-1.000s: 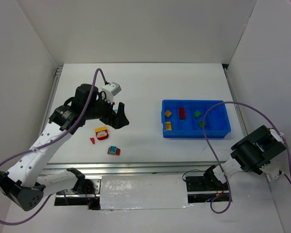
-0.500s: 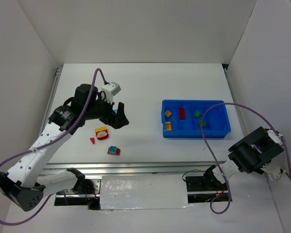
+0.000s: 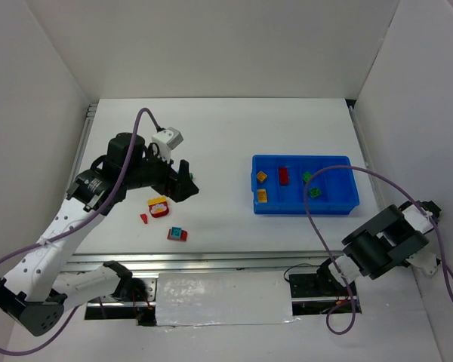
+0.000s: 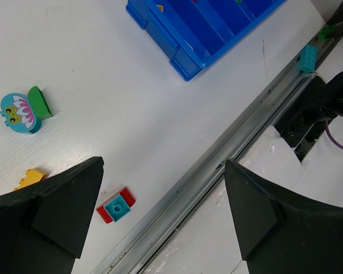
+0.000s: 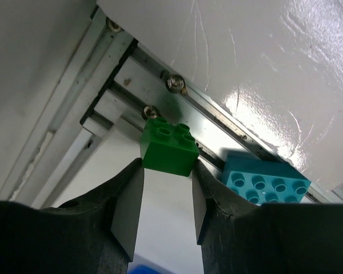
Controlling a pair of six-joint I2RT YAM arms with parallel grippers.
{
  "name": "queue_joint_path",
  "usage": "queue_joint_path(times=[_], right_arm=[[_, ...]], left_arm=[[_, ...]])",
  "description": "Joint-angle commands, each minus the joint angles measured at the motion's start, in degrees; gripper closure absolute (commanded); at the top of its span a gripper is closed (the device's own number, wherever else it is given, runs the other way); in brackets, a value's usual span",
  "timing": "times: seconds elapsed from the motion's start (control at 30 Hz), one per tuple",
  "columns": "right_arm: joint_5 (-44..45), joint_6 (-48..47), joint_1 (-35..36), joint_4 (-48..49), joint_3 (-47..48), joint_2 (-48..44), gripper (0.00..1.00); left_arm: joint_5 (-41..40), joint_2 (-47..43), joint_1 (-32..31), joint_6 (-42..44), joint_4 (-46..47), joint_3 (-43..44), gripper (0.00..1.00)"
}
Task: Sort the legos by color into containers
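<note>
— So, what's my right gripper (image 5: 166,174) doing?
— I see it clamped on a green brick (image 5: 170,149) by the rail (image 5: 154,68), four o'clock.
— And my left gripper (image 3: 183,181)?
— Spread wide near the loose bricks (image 3: 158,206) at nine o'clock; the tray (image 3: 347,205) sits at three.

The left arm (image 3: 57,230) and right arm (image 3: 377,249) are wearing white shells over black joint housings. A purple cable (image 3: 340,167) is trailing along each.
</note>
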Motion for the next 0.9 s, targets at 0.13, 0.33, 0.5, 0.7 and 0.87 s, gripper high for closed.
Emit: queue_joint_path(times=[0.13, 0.33, 0.5, 0.7, 0.87], right_arm=[[-0.85, -1.12, 3.81, -0.03, -1.18, -4.01, 1.0], [-2.34, -2.34, 4.96, -0.21, -0.48, -7.79, 1.0], [-4.1, -2.52, 6.45, -1.36, 0.58, -9.2, 1.0], [-6.21, -2.79, 12.06, -2.32, 4.52, -11.84, 1.0], [-7.88, -2.7, 14.54, -4.87, 7.61, -12.45, 1.0]], left_arm=[[0.77, -1.47, 0.28, 0.96, 1.84, 0.72, 0.01], [1.04, -1.65, 0.28, 0.87, 1.84, 1.16, 0.01], [0.86, -2.35, 0.28, 0.78, 1.85, 1.51, 0.0], [1.65, -2.88, 0.28, 0.43, 2.02, 1.6, 0.0], [2.44, -2.88, 0.36, 0.34, 2.19, 1.6, 0.01]])
